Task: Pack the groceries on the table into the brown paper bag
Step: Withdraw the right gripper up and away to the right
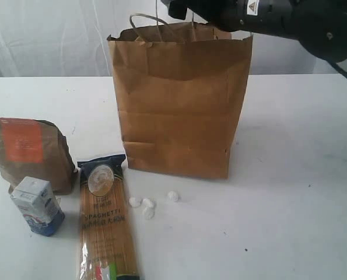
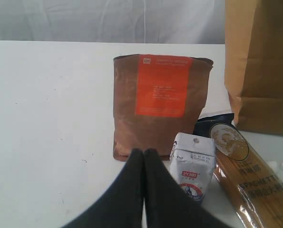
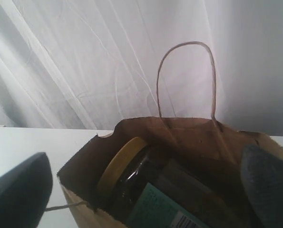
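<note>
The brown paper bag [image 1: 179, 105] stands upright mid-table, handles up. Inside it a clear jar [image 3: 131, 180] with a yellow lid lies tilted. My right gripper [image 3: 146, 166] hovers open over the bag's mouth, one finger [image 3: 17, 190] outside the bag wall and the other finger [image 3: 267, 180] at the far side; it holds nothing. Left of the bag sit the brown pouch with an orange label [image 1: 27, 151], the small blue-white carton [image 1: 38, 205] and the spaghetti packet [image 1: 105, 221]. My left gripper [image 2: 143, 153] is shut and empty, well above the table just before the pouch [image 2: 160, 104] and beside the carton [image 2: 192, 166].
Four small white lumps [image 1: 143, 204] lie on the white table [image 1: 295, 192] between the spaghetti packet and the bag. The right arm [image 1: 266, 17] reaches in from the upper right above the bag. White curtain hangs behind.
</note>
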Action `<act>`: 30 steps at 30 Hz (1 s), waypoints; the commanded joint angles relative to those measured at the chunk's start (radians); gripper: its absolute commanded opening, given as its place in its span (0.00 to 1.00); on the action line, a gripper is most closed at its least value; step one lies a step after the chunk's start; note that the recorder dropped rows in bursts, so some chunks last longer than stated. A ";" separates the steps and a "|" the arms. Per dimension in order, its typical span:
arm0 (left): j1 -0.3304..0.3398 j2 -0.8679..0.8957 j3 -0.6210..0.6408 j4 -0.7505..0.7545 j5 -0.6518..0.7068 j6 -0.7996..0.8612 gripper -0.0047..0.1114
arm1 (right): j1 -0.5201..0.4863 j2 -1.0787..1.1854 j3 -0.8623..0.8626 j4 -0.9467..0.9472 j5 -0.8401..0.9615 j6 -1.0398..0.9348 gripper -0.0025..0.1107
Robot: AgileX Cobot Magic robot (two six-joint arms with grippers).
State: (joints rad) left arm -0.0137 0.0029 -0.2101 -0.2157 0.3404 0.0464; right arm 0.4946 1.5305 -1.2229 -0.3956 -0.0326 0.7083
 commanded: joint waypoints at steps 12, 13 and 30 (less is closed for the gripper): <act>0.002 -0.003 0.005 -0.008 0.002 0.001 0.04 | -0.007 -0.034 0.003 -0.005 -0.107 0.003 0.93; 0.002 -0.003 0.005 -0.008 0.002 0.001 0.04 | -0.007 -0.045 0.003 -0.005 -0.104 0.003 0.93; 0.002 -0.003 0.005 -0.008 0.002 0.001 0.04 | -0.101 -0.317 0.077 -0.276 0.790 -0.215 0.02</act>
State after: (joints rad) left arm -0.0137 0.0029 -0.2101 -0.2157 0.3404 0.0464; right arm 0.4461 1.2473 -1.1910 -0.6597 0.7323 0.5200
